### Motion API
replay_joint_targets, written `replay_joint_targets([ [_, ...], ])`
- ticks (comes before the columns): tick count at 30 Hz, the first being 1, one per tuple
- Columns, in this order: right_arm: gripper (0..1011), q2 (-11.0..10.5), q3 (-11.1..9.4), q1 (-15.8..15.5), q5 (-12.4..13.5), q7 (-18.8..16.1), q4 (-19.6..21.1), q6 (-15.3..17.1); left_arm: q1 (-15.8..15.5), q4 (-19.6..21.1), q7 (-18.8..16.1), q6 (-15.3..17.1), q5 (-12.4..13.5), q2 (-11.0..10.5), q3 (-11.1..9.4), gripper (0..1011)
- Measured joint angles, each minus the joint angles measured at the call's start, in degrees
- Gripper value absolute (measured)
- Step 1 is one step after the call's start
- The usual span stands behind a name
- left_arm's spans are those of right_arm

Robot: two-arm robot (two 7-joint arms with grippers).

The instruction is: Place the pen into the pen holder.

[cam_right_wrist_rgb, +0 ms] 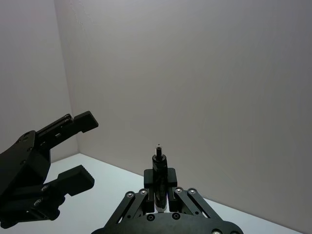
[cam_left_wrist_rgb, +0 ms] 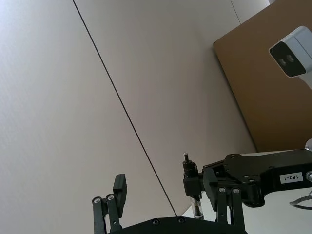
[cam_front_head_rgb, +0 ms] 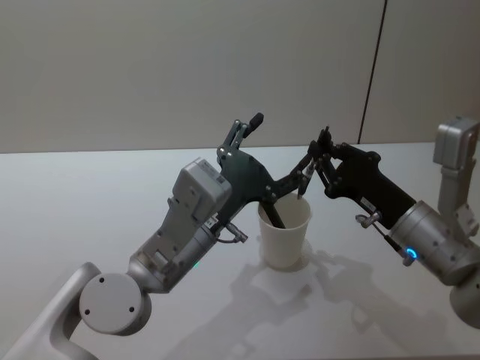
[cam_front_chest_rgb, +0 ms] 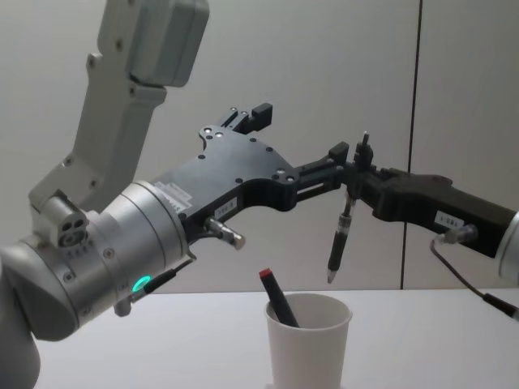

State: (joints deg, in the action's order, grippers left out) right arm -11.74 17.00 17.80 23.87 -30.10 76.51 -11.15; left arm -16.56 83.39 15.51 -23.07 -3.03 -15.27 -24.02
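Your right gripper (cam_front_chest_rgb: 354,166) has its fingers clenched on the slim black pen (cam_front_chest_rgb: 341,235), gripping it near the upper end so it hangs tip-down from the fingers, just above the rim of the plain white tapered paper cup (cam_front_chest_rgb: 308,348) on the white table (cam_front_head_rgb: 90,202). A second pen with a red cap (cam_front_chest_rgb: 278,297) leans inside the cup. Your left gripper (cam_front_chest_rgb: 296,146) hovers just beside, its fingers released and spread wide, one fingertip close to the right fingers.

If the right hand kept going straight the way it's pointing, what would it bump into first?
Probably the wall; the left hand is open but off to the left of the right hand, which grips the pen above the pen holder. Depth is unclear; they may already touch.
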Motion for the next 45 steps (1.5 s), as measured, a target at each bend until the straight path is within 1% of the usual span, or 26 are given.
replay_joint_targets([
  [6, 140, 0.0, 0.1, -0.1, -0.8, 0.5, -0.2, -2.0, 0.0, 0.0, 0.0, 0.0, 0.0, 0.0, 0.0, 1003],
  [12, 141, 0.0, 0.3, -0.5, -2.3, 1.2, -0.1, -4.2, 0.0, 0.0, 0.0, 0.0, 0.0, 0.0, 0.0, 1003],
  [20, 140, 0.0, 0.7, -0.8, -3.9, 1.9, 0.1, -5.7, 0.0, 0.0, 0.0, 0.0, 0.0, 0.0, 0.0, 1003],
  [30, 141, 0.1, 1.1, -0.9, -5.5, 2.3, -0.5, -5.7, 0.0, 0.0, 0.0, 0.0, 0.0, 0.0, 0.0, 1003],
  [38, 140, 0.6, 1.4, -0.1, -6.7, 2.5, -2.7, -5.3, 0.0, 0.0, 0.0, 0.0, 0.0, 0.0, 0.0, 1003],
  [44, 141, 1.0, 1.5, 0.4, -7.2, 2.6, -4.2, -5.3, 0.0, 0.0, 0.0, 0.0, 0.0, 0.0, 0.0, 1003],
  [45, 158, 1.1, 1.5, 0.6, -7.3, 2.7, -4.5, -5.2, 0.0, 0.0, 0.0, 0.0, 0.0, 0.0, 0.0, 1003],
])
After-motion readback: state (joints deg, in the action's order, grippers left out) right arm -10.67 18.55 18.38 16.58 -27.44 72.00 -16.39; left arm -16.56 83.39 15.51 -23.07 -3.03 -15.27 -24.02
